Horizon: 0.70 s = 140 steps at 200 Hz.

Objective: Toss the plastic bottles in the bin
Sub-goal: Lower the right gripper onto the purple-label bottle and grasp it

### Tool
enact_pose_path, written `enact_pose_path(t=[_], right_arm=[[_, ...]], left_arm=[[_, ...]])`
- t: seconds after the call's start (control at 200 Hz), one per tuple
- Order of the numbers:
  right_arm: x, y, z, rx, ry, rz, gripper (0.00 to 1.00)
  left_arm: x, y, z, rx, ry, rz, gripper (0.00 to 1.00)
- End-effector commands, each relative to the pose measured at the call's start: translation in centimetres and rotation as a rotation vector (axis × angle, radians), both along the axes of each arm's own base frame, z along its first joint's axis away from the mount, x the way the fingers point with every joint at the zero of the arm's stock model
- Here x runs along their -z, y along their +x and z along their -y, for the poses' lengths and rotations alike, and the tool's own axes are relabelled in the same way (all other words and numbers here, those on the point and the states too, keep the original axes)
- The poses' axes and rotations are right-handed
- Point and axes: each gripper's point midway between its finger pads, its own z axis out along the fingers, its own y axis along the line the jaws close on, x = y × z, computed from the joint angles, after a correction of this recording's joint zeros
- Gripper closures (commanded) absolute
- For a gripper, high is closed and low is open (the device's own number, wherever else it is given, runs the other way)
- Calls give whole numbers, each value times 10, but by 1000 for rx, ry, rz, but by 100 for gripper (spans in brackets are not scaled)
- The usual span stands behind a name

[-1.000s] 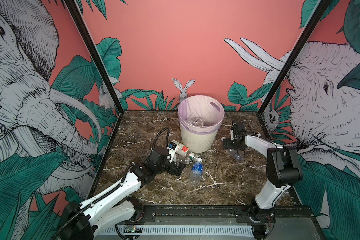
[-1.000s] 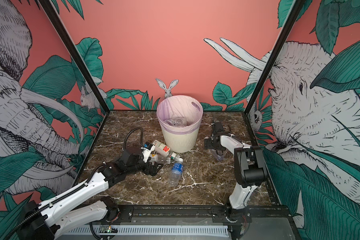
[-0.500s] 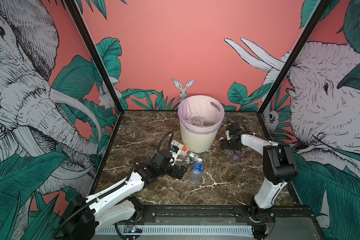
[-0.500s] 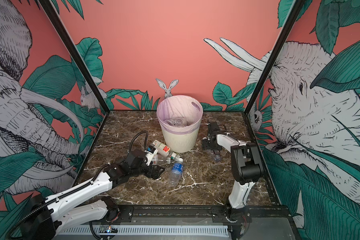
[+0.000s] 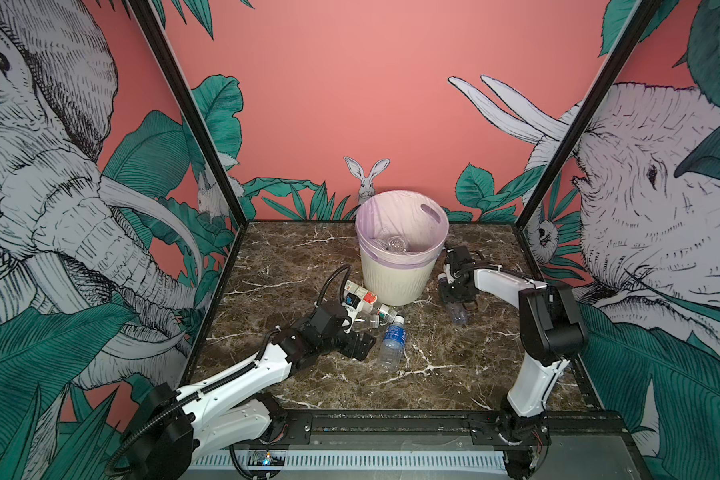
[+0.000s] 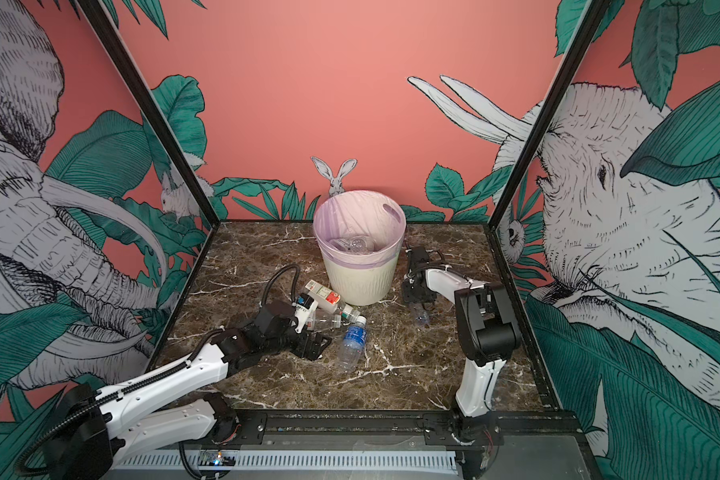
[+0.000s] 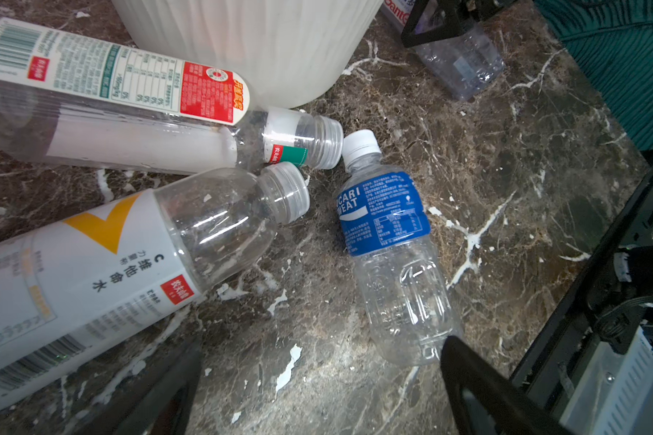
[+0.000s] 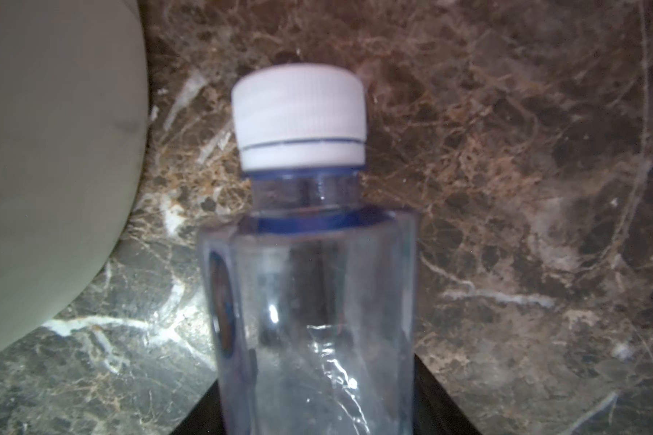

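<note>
Back wall (image 5: 350, 83): flat salmon pink, teal leaf print along the base, rabbit (image 5: 366, 178) drawn at centre. Left panel (image 5: 59, 187) and right panel (image 5: 661, 187): line-drawn elephants with big teal leaves. Black frame posts (image 5: 191, 112) at both rear corners. Floor (image 5: 292, 257): dark brown marble, white veins. Light even and soft.

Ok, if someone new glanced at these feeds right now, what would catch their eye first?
The lilac-lined cream bin at the back centre of the marble table, with clear bottles already inside. Then the bottle pile lying just left-front of it, with a blue-labelled bottle beside the open left gripper. Right of the bin, the right gripper straddles a clear white-capped bottle.
</note>
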Motion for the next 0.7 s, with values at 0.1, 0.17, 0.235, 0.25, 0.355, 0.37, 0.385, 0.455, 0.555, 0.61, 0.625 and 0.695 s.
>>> enact_pose_path(t=[0.1, 0.17, 0.235, 0.25, 0.355, 0.37, 0.385, 0.455, 0.555, 0.61, 0.625, 0.695], right_arm=[[-4, -8, 4, 15, -36, 21, 63], [-8, -11, 5, 29, -25, 51, 67], [-14, -14, 5, 36, -16, 75, 68], [-14, -15, 5, 37, -15, 78, 68], [-25, -21, 6, 48, -2, 123, 69], [-26, -22, 6, 50, -1, 129, 69], [-28, -23, 6, 52, 2, 137, 69], [-37, -29, 6, 58, 16, 168, 70], [-46, -40, 6, 61, 35, 216, 70], [-51, -46, 8, 66, 37, 243, 71], [-53, -48, 8, 66, 38, 249, 71], [-57, -57, 9, 74, 51, 273, 72]], left_arm=[[-3, 0, 2, 1, 12, 17, 0], [-3, -1, 0, 0, 20, 20, 0], [-2, -2, -1, 1, 24, 21, 0], [-2, -2, -1, 1, 26, 21, 0], [0, -2, -2, -1, 29, 19, 1], [0, -3, -3, -2, 30, 18, 0], [1, -3, -2, -2, 30, 17, 0], [1, -2, -2, -3, 31, 17, 0], [1, -2, -3, -5, 32, 17, 0], [2, -2, -2, -4, 35, 16, 0], [2, -2, -2, -4, 36, 15, 0], [3, -2, -2, -3, 39, 15, 0]])
